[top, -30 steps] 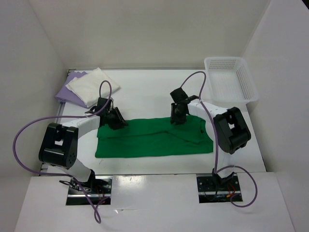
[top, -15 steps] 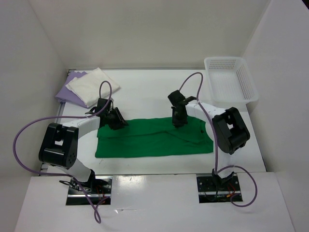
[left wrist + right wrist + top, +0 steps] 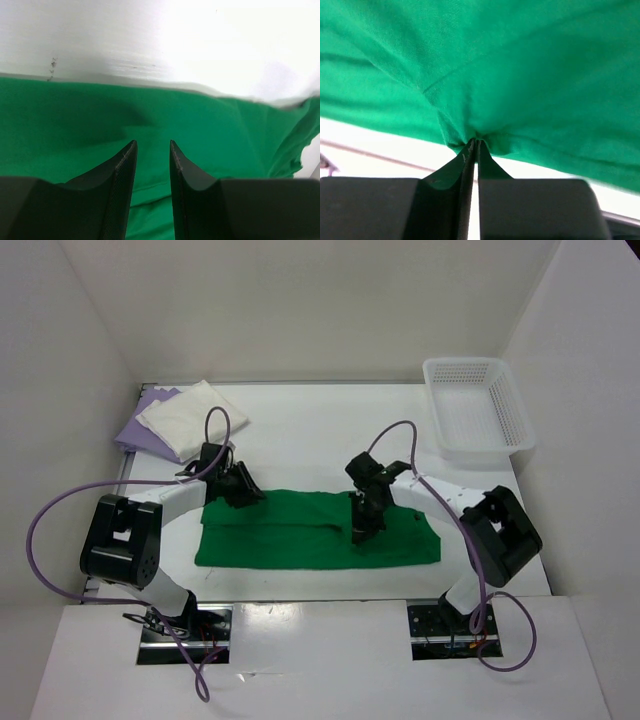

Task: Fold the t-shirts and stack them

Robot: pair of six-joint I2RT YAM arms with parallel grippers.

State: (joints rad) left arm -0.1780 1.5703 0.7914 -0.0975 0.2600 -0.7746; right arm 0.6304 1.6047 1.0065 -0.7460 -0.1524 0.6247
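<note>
The bright green t-shirt [image 3: 300, 540] lies spread across the middle of the table. My right gripper [image 3: 362, 528] is shut on a pinched bunch of its cloth [image 3: 520, 75], which puckers at the fingertips of that gripper [image 3: 476, 142]. My left gripper [image 3: 240, 488] is over the shirt's far left corner. Its jaws stand apart in the left wrist view, gripper [image 3: 152, 145] low over flat green cloth [image 3: 75, 115] with nothing bunched between them. A folded cream t-shirt [image 3: 190, 418] rests on a lavender t-shirt [image 3: 133, 432] at the far left corner.
A white mesh basket [image 3: 478, 405] stands at the far right against the wall. White walls close in the table on three sides. Bare tabletop [image 3: 300, 440] lies between the green shirt and the back wall.
My right gripper closed on the green shirt's far edge and carried it toward the near edge, narrowing the shirt on the right. The left gripper has not moved.
</note>
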